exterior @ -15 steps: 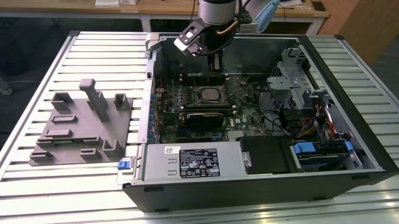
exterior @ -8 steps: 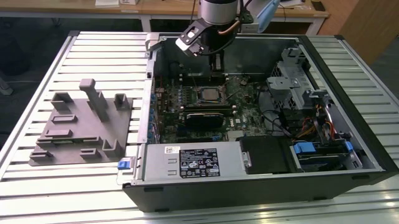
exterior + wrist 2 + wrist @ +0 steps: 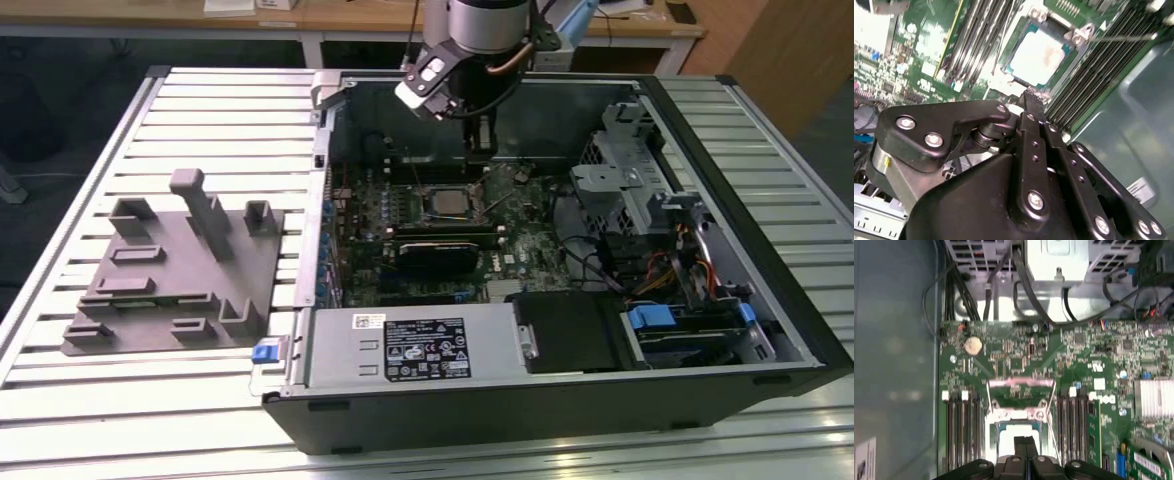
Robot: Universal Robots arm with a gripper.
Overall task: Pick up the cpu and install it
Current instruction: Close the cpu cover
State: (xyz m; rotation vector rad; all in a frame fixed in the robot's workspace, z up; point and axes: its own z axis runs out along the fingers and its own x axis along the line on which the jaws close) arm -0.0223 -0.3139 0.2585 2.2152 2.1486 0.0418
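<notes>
Landmark = socket [image 3: 447, 203], on the board inside the open case [image 3: 561, 410]; the case sits on the tabletop [image 3: 134, 430].
- cpu [image 3: 447, 206] lies in the socket.
- claw [image 3: 478, 152] hangs above the socket's far side; in both wrist views its fingertips [image 3: 1030, 96] [image 3: 1020, 442] overlap the cpu's edge.
- memory slots [image 3: 961, 435] flank the socket on 2 sides.
- card [image 3: 434, 252] just in front of the socket, power supply [image 3: 427, 348] further front.
- drive cage [image 3: 627, 170] to the exterior view's right of the socket.
- fixture [image 3: 174, 290] well to the exterior view's left of the socket, outside the case, on the tabletop.
</notes>
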